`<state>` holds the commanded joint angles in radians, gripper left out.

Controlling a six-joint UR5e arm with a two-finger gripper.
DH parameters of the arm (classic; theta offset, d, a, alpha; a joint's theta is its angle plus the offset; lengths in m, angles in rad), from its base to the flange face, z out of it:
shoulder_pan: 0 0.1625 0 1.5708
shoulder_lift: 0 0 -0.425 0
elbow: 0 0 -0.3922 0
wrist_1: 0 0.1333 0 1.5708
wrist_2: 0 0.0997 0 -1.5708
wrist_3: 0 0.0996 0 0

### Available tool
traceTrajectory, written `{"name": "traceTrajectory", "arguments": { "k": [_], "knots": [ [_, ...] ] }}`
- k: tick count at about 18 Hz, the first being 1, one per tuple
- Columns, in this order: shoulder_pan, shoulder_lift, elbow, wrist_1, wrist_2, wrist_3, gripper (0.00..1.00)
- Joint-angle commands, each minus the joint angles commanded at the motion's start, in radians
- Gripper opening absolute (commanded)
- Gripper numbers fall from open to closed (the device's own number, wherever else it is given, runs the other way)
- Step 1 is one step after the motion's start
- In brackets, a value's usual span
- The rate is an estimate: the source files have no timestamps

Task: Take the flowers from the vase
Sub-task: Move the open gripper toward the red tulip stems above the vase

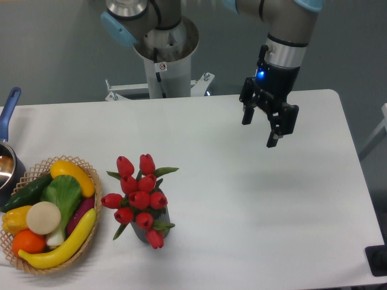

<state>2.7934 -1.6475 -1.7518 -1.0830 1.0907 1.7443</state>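
The flowers are a bunch of red tulip buds with green leaves, standing in the vase, a small dark grey cup at the front left of the white table. Only a little of the vase shows under the buds. My gripper hangs above the table's back right part, far to the right of the flowers and apart from them. Its two dark fingers are spread with nothing between them.
A wicker basket of fruit and vegetables stands just left of the flowers. A blue-handled pot sits at the left edge. The robot's base column stands behind the table's back edge.
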Motion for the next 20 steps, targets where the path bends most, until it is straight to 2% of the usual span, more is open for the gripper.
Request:
{"name": "traceTrajectory", "arguments": {
  "k": [2, 8, 13, 16, 20],
  "knots": [
    [-0.029, -0.006, -0.017, 0.000, -0.024, -0.038, 1.00],
    [-0.047, -0.008, -0.087, -0.003, -0.165, -0.158, 1.00],
    [-0.068, -0.063, -0.092, 0.003, -0.402, -0.333, 1.00],
    [-0.107, -0.087, -0.092, 0.006, -0.439, -0.344, 1.00],
    [-0.117, -0.118, -0.092, 0.020, -0.501, -0.374, 1.00]
  ]
}}
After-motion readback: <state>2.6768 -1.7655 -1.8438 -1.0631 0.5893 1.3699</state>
